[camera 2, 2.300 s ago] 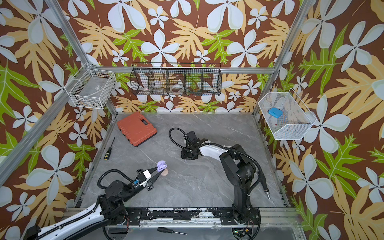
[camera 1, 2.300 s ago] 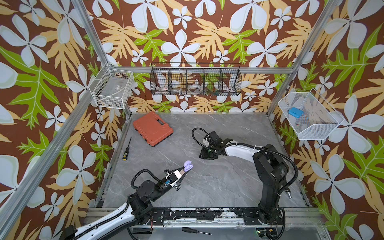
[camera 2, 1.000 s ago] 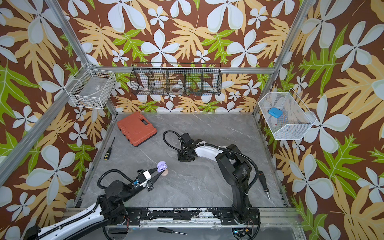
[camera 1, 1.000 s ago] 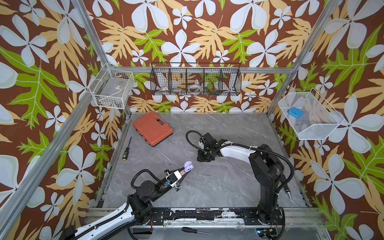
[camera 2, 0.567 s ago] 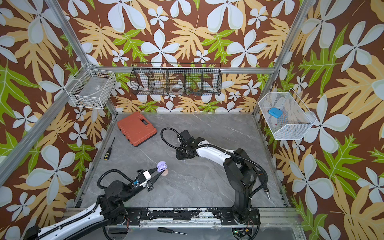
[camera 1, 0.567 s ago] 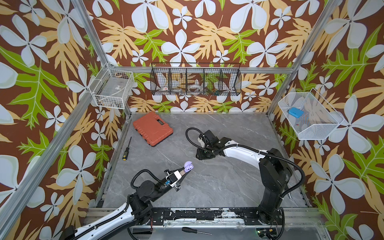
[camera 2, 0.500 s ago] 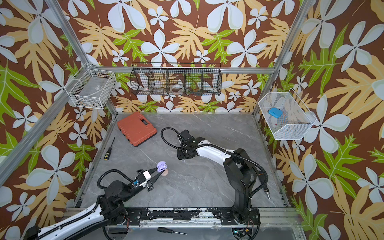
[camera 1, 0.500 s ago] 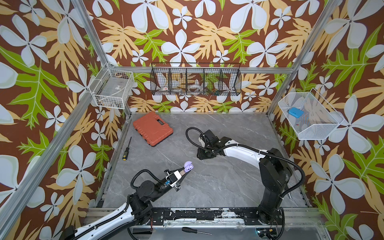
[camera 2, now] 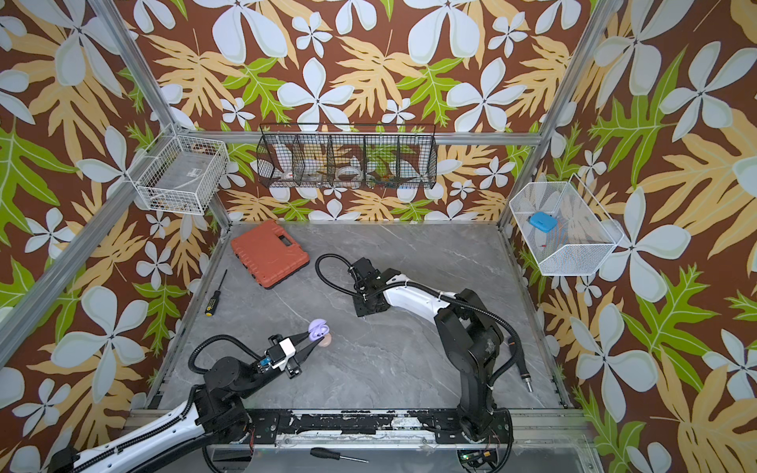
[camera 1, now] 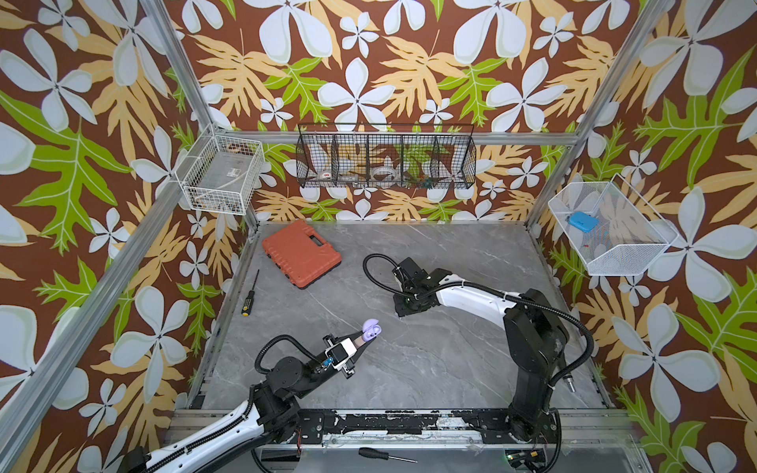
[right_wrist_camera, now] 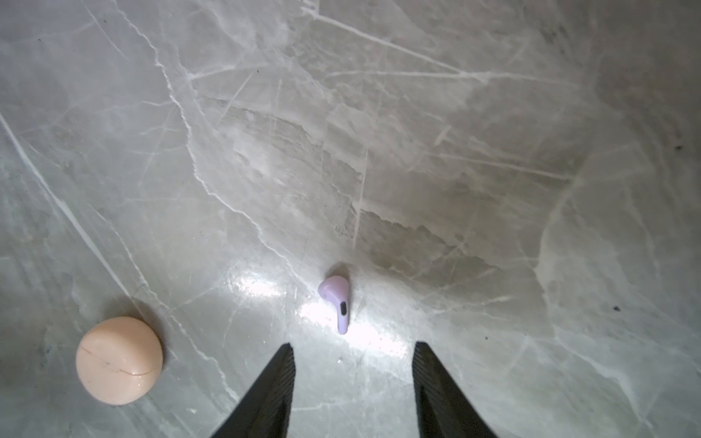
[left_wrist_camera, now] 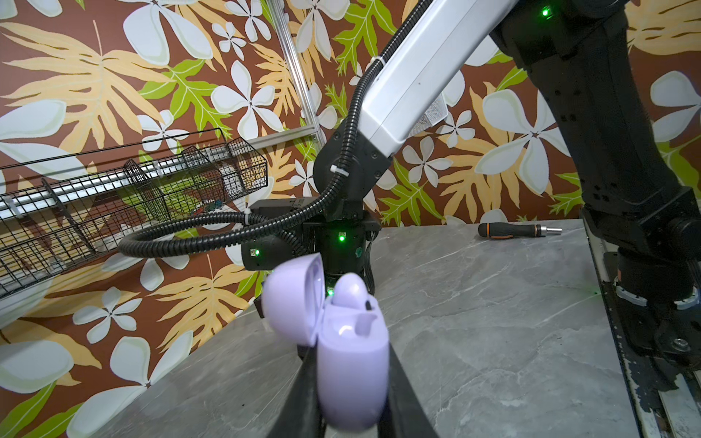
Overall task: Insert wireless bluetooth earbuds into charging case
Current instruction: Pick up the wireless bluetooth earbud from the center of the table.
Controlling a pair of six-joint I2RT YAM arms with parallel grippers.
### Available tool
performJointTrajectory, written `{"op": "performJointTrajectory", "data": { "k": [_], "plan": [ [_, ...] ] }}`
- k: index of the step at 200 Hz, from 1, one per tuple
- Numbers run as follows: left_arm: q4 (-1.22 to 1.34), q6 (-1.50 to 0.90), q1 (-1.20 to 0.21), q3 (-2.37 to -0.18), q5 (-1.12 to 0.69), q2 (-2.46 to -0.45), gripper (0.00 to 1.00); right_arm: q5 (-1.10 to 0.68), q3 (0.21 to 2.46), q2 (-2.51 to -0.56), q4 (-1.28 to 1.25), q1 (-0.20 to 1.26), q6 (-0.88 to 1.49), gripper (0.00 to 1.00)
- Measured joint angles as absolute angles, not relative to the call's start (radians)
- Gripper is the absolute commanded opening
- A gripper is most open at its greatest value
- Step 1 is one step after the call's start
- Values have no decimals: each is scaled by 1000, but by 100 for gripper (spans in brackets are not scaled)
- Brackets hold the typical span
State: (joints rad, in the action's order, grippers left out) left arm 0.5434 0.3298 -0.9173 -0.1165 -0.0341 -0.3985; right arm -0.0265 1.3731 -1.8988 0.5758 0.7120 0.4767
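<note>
Lavender earbud (right_wrist_camera: 335, 305) lies just ahead of the spread right end effector (right_wrist_camera: 352, 344); advance, straddle its stem squarely, then pinch gently.

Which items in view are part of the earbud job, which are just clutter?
Job: open lavender case in shut left gripper, one earbud seated; loose lavender earbud just ahead of open right gripper; closed peach case.
Clutter: orange tool case, black-handled screwdriver, black wire basket.
</note>
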Motion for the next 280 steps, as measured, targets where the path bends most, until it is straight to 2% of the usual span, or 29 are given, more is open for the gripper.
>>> {"op": "performJointTrajectory", "data": {
  "k": [280],
  "plan": [
    [543, 331, -917, -117, -113, -405, 0, -30, 1453, -1994, 607, 712, 441, 47]
  ]
}}
